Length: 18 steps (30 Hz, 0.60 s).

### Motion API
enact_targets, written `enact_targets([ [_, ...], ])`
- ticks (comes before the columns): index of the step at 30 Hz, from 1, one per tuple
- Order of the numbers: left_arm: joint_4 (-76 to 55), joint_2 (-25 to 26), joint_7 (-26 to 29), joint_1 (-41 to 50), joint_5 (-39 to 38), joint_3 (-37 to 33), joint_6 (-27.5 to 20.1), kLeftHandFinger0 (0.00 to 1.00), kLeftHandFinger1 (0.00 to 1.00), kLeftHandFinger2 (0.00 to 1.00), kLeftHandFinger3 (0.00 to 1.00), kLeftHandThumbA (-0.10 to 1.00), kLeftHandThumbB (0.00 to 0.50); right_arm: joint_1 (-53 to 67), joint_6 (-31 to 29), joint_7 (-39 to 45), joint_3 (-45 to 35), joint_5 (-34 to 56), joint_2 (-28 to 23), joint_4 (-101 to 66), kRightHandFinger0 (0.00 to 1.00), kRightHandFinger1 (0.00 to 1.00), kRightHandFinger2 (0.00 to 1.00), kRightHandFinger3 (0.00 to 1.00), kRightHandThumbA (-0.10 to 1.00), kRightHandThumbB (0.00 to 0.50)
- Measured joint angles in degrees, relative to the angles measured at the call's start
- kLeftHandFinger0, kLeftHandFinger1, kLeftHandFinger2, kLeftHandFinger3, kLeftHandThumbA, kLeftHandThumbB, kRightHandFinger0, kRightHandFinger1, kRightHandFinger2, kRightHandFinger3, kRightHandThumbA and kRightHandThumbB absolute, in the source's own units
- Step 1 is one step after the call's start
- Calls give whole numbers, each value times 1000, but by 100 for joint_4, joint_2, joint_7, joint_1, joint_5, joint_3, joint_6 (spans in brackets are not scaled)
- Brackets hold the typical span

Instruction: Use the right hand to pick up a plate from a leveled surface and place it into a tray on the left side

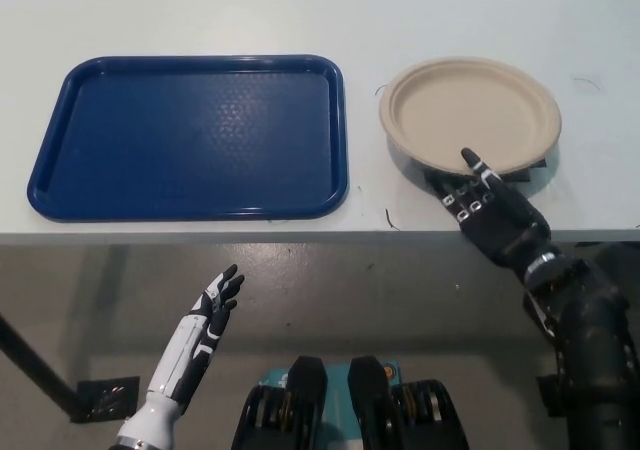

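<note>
Your black right hand (495,218) sits at the plate's 6 o'clock edge, palm turned up, fingers apart with nothing clamped. One fingertip overlaps the near rim of the beige paper plate (468,112) — the others reach in under it. The plate sits on a dark low pad (536,162) that peeks out at about 4 o'clock, right of the blue tray (190,135), near it but not touching. The tray is bare.

Here's what I'd worry about. That plate looks light and stiff-ish, so if you push forward to get farther under the rim, it'll probably just slide toward 12 o'clock instead of lifting. Pinch too far out on the lip and it may fold or tip once it's off the table. And the carry runs toward 9 o'clock over the tray's raised rim — come in low and the plate edge could catch it and pop out of your grip.

Your white left hand (207,320) hangs below the table edge at 7 o'clock, fingers spread, out of the way.
</note>
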Motion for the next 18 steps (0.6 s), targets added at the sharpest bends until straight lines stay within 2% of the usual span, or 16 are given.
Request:
enact_targets([
  [2,0,1,0,0,1,0,0,1000,1000,1000,1000,1000,140,-59,-24,-223,-33,-139,34,-12,0,134,686,1000,-100,2],
  [9,-1,4,0,-4,14,1,-1,1000,1000,1000,1000,1000,137,-125,-59,-727,-136,-520,225,-221,0,160,696,1000,-100,0],
  [12,-2,4,0,-5,14,3,-1,1000,1000,1000,1000,1000,139,-128,-57,-797,-161,-618,260,-271,0,179,700,971,-100,0],
  [13,-2,4,0,-5,14,3,-1,1000,1000,1000,1000,1000,147,-132,-56,-817,-174,-646,270,-282,0,187,701,911,-100,6],
  [14,-2,3,-1,-5,14,3,-1,1000,1000,1000,1000,1000,144,-132,-55,-830,-181,-672,273,-290,0,190,700,967,-100,6],
  [16,-1,3,0,-11,13,4,-1,1000,1000,1000,1000,1000,136,-135,-47,-853,-203,-711,275,-309,0,198,700,900,-100,3],
  [17,-1,3,-1,-14,14,4,-1,1000,1000,1000,1000,1000,136,-135,-41,-867,-212,-721,277,-323,0,190,689,919,-100,4],
  [18,-1,4,-1,-22,14,4,-1,1000,1000,1000,1000,1000,134,-129,-29,-890,-220,-735,284,-363,0,187,689,1000,-100,11],
])
